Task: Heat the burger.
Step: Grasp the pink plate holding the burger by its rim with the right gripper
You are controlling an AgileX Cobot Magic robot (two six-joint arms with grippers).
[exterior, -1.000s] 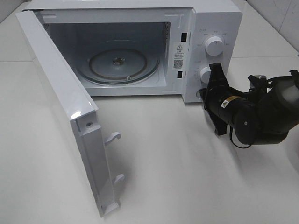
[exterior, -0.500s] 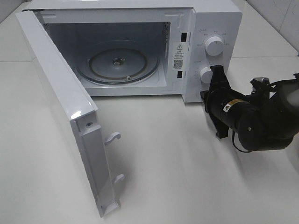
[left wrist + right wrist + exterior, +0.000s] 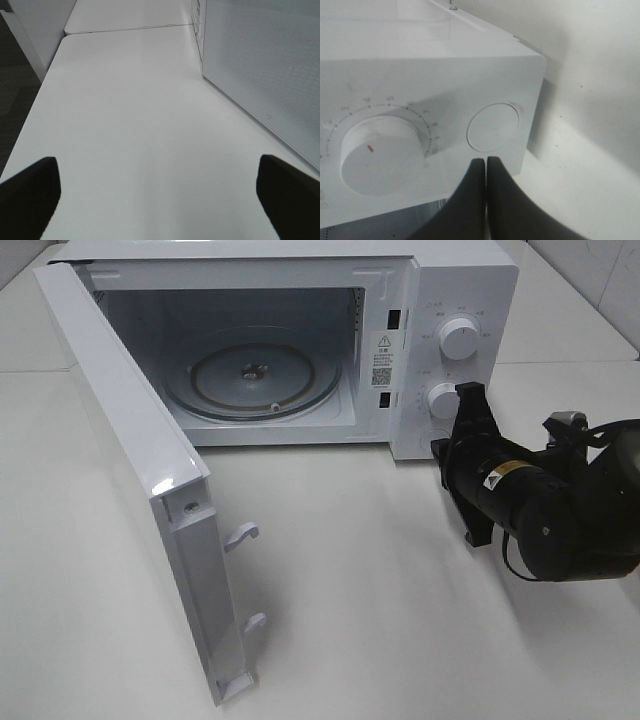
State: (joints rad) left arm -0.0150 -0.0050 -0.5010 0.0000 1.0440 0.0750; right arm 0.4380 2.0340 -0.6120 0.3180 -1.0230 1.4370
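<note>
White bench [image 3: 380, 620] carried boxy white microwave [image 3: 470, 275], door swung wide; burger was out of view, bearing unknown. Right gripper [image 3: 486, 167] pinched closed; left gripper [image 3: 160, 195] splayed.

You see a white microwave [image 3: 460, 270] standing on a white bench [image 3: 380, 590], with its door [image 3: 120, 420] swung wide open at the left of the high view. A glass turntable [image 3: 252, 375] lies on the cavity floor. The panel carries an upper knob [image 3: 458, 338], a lower knob [image 3: 441, 400] and a round button [image 3: 493, 126] near the panel's corner. Two hooks [image 3: 243, 533] jut from the door's edge.
</note>
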